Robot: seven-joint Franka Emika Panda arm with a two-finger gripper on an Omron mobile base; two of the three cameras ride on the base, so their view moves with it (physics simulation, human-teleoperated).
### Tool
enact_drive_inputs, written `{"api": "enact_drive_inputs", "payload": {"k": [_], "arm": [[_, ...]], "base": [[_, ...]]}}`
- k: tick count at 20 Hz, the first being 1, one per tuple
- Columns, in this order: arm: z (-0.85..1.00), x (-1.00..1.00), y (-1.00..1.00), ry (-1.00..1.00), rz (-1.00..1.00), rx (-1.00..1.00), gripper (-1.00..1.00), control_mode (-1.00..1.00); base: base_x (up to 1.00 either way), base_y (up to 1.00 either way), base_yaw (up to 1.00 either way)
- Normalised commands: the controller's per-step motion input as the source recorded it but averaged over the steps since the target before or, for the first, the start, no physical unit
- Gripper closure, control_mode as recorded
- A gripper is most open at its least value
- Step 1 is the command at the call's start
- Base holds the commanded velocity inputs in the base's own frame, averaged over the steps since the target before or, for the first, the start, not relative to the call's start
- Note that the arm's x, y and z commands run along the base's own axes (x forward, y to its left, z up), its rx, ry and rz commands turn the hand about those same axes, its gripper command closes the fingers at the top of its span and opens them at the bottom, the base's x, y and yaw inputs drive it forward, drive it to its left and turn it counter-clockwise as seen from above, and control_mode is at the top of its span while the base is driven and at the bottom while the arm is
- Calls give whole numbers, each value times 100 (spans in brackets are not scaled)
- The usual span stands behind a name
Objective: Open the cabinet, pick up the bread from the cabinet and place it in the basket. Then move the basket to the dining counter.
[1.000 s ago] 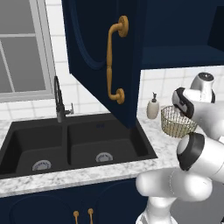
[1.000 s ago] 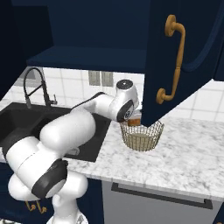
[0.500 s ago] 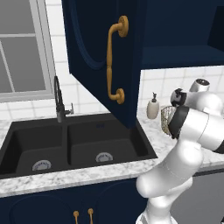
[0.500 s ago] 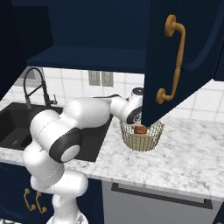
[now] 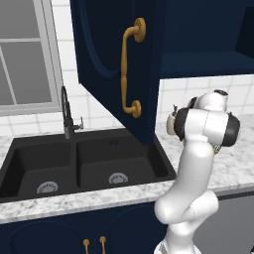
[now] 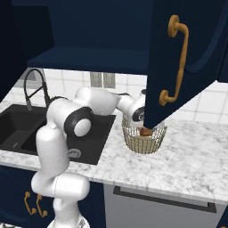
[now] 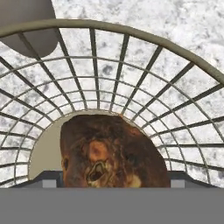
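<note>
- Bread (image 7: 111, 151) lay in the basket (image 6: 144, 139) on the sink counter (image 6: 187, 156); gripper (image 6: 143, 119) hung just above, jaws closed on the bread, still holding it
- Risk: lifting carelessly could snag the mesh and tip the basket; the open cabinet (image 6: 187, 58) door hung close overhead

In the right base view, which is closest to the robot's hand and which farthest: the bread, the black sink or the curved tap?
Measured from the gripper, which hangs over the basket:
1. Bread, in the basket just beneath.
2. Black sink, leftward.
3. Curved tap, far left by the wall.
</note>
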Motion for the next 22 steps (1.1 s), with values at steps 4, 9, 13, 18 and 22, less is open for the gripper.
{"api": "enact_drive_inputs", "payload": {"k": [4, 9, 13, 18, 22], "arm": [[-42, 71, -22, 6, 0, 0, 100, -100], [-44, 54, -32, 2, 0, 0, 100, -100], [-33, -19, -3, -1, 0, 0, -100, -100], [0, -55, 20, -5, 0, 0, -100, -100], [-4, -55, 48, 0, -5, -4, -100, -100]], "base": [[0, 0, 0], [0, 0, 0], [0, 0, 0], [0, 0, 0], [0, 0, 0]]}}
